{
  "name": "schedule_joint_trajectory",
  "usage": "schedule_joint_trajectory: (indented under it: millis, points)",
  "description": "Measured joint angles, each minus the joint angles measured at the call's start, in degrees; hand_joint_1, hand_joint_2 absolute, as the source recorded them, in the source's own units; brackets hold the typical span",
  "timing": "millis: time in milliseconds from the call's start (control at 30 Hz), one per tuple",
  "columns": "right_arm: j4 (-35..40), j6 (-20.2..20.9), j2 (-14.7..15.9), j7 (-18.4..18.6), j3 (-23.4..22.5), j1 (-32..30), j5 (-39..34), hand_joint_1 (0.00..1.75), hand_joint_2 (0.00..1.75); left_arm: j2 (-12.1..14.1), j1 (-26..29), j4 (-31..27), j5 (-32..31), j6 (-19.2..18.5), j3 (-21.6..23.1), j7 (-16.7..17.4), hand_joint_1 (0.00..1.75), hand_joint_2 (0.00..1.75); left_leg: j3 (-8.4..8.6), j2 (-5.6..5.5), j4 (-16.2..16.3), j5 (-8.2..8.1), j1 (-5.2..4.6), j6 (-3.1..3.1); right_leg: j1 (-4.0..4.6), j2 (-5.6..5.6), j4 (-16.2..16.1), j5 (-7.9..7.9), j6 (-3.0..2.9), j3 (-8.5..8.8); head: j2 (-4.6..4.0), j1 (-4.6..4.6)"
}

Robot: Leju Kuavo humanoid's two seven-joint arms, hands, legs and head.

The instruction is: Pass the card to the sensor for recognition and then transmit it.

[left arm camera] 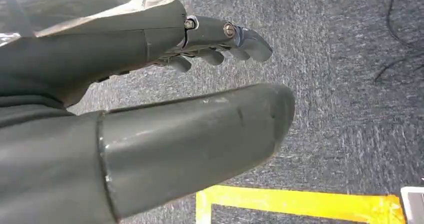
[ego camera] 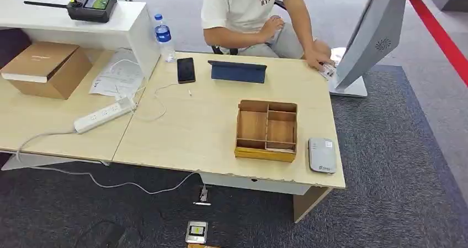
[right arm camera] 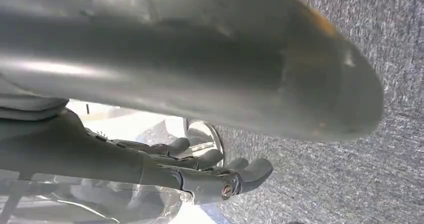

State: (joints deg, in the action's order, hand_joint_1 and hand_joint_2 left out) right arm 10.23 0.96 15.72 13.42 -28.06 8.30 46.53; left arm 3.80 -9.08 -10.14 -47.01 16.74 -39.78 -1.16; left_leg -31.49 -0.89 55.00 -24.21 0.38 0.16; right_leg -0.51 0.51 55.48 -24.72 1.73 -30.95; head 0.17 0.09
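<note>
Both hands hang empty over the carpet, left hand (left arm camera: 165, 109) and right hand (right arm camera: 200, 134) with fingers loosely apart, while the card (ego camera: 328, 69) lies far across the bench (ego camera: 182, 132) under a person's hand (ego camera: 317, 57), likelier the right arm's reach, with the grey sensor (ego camera: 322, 154) nearer.

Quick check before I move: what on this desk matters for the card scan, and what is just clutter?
Job: grey rounded card sensor; wooden compartment tray; person's hand by the monitor, possibly holding cards.

Clutter: black phone; blue tablet case; water bottle; white power strip; cardboard box.
</note>
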Motion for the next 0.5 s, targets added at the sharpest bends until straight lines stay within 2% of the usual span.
schedule_joint_trajectory:
  millis: [467,500]
  points:
    - [0.0,-1.0,-0.8,-0.7,0.0,-0.2,-2.6,0.0,0.0,0.1,0.2,0.0,-0.7,0.1,0.5,1.5,0.0,0.0,0.0,0.0,0.0,0.0,0.0,0.0,0.01,0.0,0.0,0.0,0.0,0.0,0.0,0.0]
    - [0.0,-1.5,-0.9,-0.7,-0.2,-0.2,-3.9,0.0,1.75,0.2,0.2,0.0,-0.8,-0.2,0.5,1.4,0.0,0.0,0.0,0.0,0.0,0.0,0.0,0.0,0.01,0.0,0.0,0.0,0.0,0.0,0.02,0.0]
